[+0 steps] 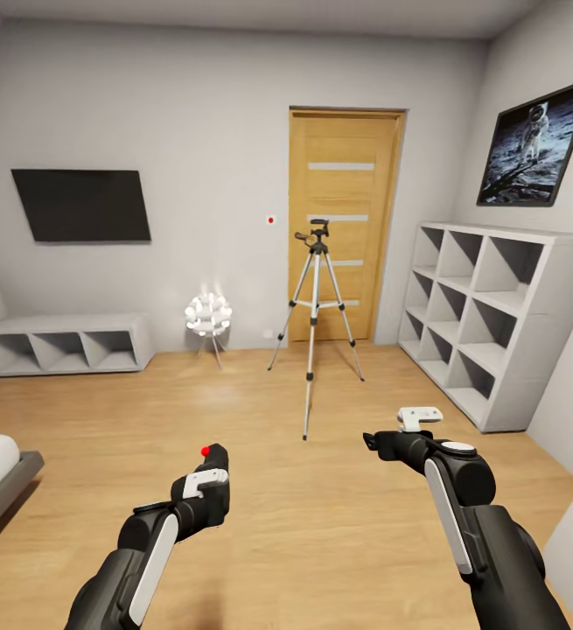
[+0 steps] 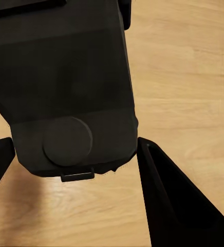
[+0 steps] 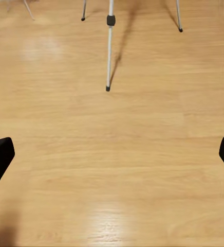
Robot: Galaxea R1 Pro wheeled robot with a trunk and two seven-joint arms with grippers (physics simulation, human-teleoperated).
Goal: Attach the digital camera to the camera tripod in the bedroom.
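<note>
In front of the wooden door (image 1: 343, 223) your camera tripod (image 1: 314, 315) stands on the floor. Nearer you than the door, your left gripper (image 2: 73, 154) clamps the digital camera (image 2: 66, 87); your right gripper (image 3: 112, 154) is spread, empty.

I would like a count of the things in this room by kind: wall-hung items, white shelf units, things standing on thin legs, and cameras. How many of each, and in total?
Wall-hung items: 2, the black screen and the moon photo.
White shelf units: 2, the low shelf and the cube shelf.
Standing on thin legs: 2, the camera tripod and the ball lamp.
Cameras: 1, the digital camera.
Total: 7.
</note>
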